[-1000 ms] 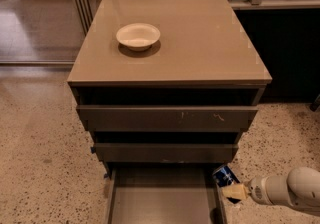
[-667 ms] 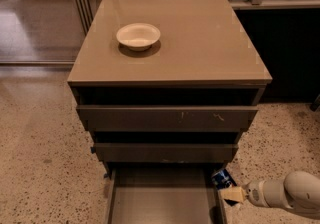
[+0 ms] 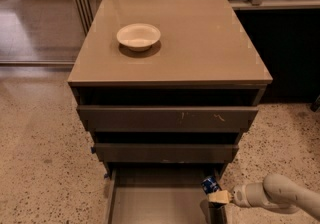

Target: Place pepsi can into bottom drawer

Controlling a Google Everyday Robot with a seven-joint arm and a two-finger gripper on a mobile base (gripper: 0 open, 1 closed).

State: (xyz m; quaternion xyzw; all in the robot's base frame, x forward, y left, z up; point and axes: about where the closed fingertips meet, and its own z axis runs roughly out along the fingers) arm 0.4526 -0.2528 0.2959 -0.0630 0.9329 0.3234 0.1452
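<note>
The gripper (image 3: pixel 217 195) clasps the pepsi can (image 3: pixel 210 184) in its jaws, the bottom drawer (image 3: pixel 150 203) just left of them; the can is probably light, dent-prone and slick, best gripped mid-body.

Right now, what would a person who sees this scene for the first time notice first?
The eye goes first to the cream bowl, which stands alone at the left rear of the cabinet top. Next comes the bottom drawer, pulled open below the two upper drawers. At its right rim, the tool reaches in from the lower right and holds the blue pepsi can.
</note>
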